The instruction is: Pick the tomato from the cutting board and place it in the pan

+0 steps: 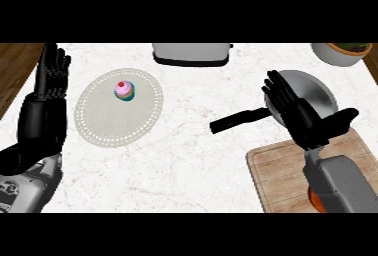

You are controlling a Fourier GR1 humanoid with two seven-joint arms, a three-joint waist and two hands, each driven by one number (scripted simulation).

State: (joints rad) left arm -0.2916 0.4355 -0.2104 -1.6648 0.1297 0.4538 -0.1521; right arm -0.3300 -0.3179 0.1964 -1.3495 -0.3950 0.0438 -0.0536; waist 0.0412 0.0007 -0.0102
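Tomato [314,200] on the cutting board [280,170], mostly hidden beneath the forearm behind the spread right hand [306,117].

White marble counter [199,150], pale wooden cutting board [277,170], brushed metal pan [314,90], matt black handle [238,121]

White marble counter [207,150] with faint veining, dark wooden floor [15,65] at both upper corners.

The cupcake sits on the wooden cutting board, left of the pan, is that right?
Not quite. The head view shows the cupcake sitting on the round placemat, not on the cutting board. It is indeed left of the pan.
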